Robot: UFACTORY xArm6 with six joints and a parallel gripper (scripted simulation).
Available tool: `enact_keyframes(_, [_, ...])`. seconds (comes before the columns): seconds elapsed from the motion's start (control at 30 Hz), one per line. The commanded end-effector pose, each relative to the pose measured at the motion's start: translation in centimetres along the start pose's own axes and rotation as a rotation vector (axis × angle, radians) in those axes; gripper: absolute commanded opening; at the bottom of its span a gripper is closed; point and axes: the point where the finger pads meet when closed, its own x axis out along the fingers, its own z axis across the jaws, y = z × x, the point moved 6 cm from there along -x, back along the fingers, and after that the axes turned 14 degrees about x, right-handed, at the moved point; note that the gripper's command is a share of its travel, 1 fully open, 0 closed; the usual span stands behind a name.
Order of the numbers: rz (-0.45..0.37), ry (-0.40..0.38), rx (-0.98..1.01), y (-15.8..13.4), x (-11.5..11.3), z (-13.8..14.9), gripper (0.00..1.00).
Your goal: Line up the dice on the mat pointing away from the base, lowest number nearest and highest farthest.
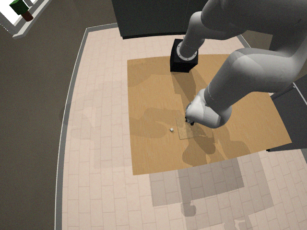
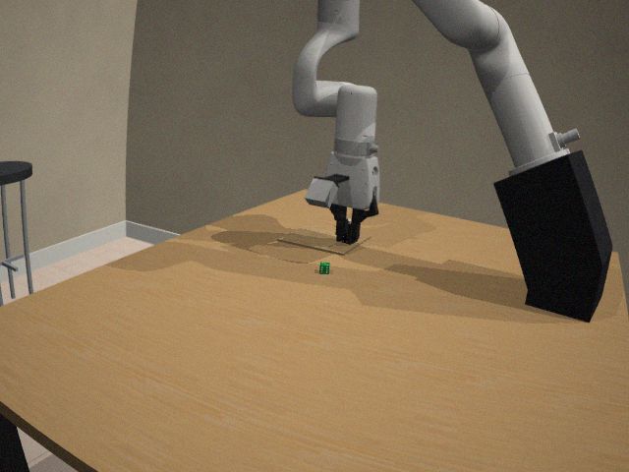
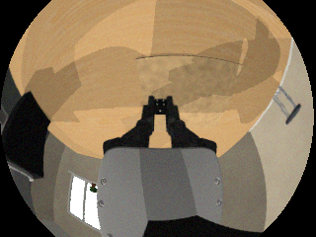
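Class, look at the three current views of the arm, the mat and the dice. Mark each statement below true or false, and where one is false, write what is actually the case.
1. The green die lies on the mat. False: it sits on the bare table, beside the mat.
2. The gripper is down over the mat. True.
3. The gripper's fingers are spread wide with nothing between them. False: they stand nearly together, shut on something small hidden between them.
4. A stool stands beyond the table's edge. True.
5. All three dice are visible. False: only one shows.
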Motion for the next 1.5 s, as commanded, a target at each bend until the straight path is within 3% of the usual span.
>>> enact_keyframes(0.0, [0.001,-0.001,0.0,0.02,-0.04,0.06,0.11])
enact_keyframes(0.63, [0.001,-0.001,0.0,0.02,-0.04,0.06,0.11])
enact_keyframes(1.13, [0.001,-0.001,0.0,0.02,-0.04,0.06,0.31])
enact_keyframes(1.47, [0.001,-0.001,0.0,0.02,-0.04,0.06,0.31])
